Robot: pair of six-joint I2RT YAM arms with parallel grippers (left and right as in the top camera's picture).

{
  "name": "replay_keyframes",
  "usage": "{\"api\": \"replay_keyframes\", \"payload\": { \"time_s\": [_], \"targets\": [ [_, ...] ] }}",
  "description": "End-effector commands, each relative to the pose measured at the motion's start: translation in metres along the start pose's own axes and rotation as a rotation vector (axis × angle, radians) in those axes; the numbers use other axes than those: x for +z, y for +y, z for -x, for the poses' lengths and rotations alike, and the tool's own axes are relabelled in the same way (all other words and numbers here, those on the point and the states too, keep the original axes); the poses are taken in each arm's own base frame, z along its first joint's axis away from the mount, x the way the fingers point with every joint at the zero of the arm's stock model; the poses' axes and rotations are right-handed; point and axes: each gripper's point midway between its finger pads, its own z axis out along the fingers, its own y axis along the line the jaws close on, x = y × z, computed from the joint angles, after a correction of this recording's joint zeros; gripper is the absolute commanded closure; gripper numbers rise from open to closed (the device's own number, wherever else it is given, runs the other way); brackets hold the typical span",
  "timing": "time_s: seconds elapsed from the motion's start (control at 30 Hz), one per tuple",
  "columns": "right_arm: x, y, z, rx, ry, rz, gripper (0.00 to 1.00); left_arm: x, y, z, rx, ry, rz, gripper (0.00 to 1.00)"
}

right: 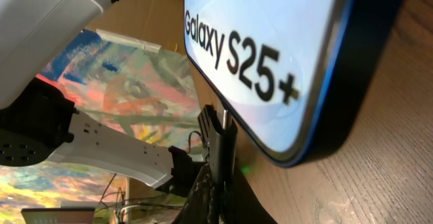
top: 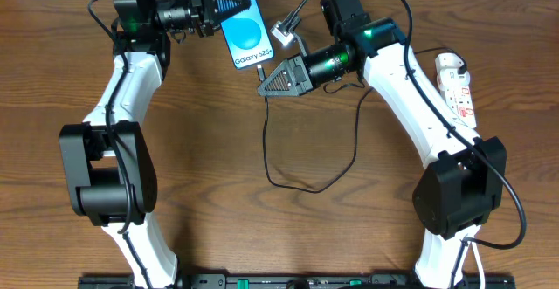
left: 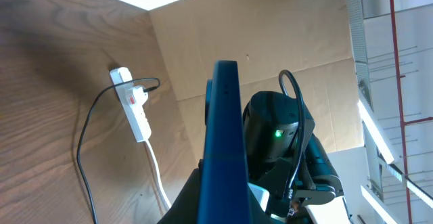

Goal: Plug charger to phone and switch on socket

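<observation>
Wood-grain table [top: 218, 149]; left fingers [top: 225, 6] clamp phone [top: 245, 32], right fingers [top: 284, 79] pinch charger [top: 306, 185]; cardboard wall [left: 270, 41] behind.

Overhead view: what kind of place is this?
Probably a robot lab or workshop, not a home: two white robot arms work at a wooden table, with cardboard sheets behind and a phone to practise on.

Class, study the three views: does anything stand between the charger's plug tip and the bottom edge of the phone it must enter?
Nothing visible does. The right end effector holds the charger by the plug's body, close to the bottom edge of the phone, and nothing shows between them. The left end effector grips the phone's far end, off that path.
</observation>
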Motion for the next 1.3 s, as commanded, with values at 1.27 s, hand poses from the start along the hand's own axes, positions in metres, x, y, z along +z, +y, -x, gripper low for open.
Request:
{"api": "replay_keyframes", "payload": {
  "time_s": [1.27],
  "targets": [
    [-0.0034,0.0082,0.0041,-0.013,-0.014,0.006,0.99,0.0048,-0.0158,-0.0025,0.060,0.018,-0.012,0.93]
  ]
}}
